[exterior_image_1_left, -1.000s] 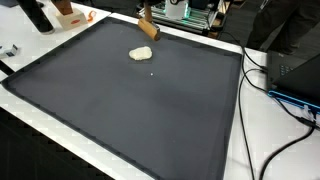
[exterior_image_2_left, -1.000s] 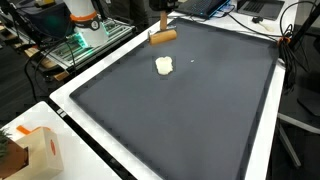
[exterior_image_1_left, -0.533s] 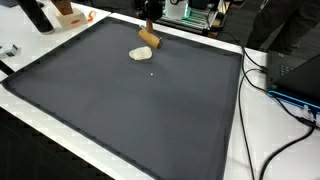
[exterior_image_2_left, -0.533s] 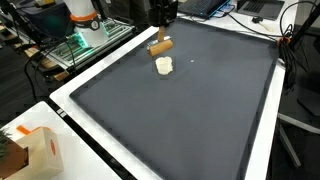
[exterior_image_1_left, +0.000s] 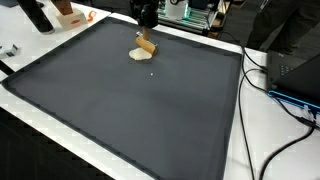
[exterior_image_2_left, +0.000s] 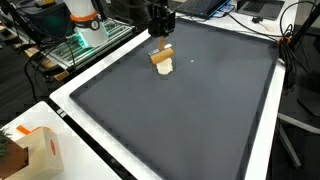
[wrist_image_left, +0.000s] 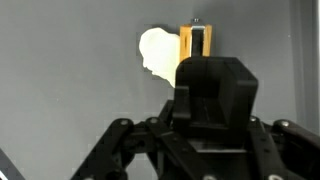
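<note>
The hand (exterior_image_2_left: 160, 38) is clenched on the wooden roller (exterior_image_2_left: 162, 54). Over the last second it has lowered the roller towards the dark mat (exterior_image_2_left: 180, 115). The roller now hangs right by the pale lump (exterior_image_2_left: 164, 68), which has not moved. In the wrist view the lump (wrist_image_left: 154, 55) lies at the roller's (wrist_image_left: 196, 42) 9 o'clock.

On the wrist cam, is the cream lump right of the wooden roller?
No, the wrist view shows the cream lump just left of the wooden roller.

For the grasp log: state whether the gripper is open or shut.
Shut: the gripper clamps the wooden roller, beside the cream lump.
</note>
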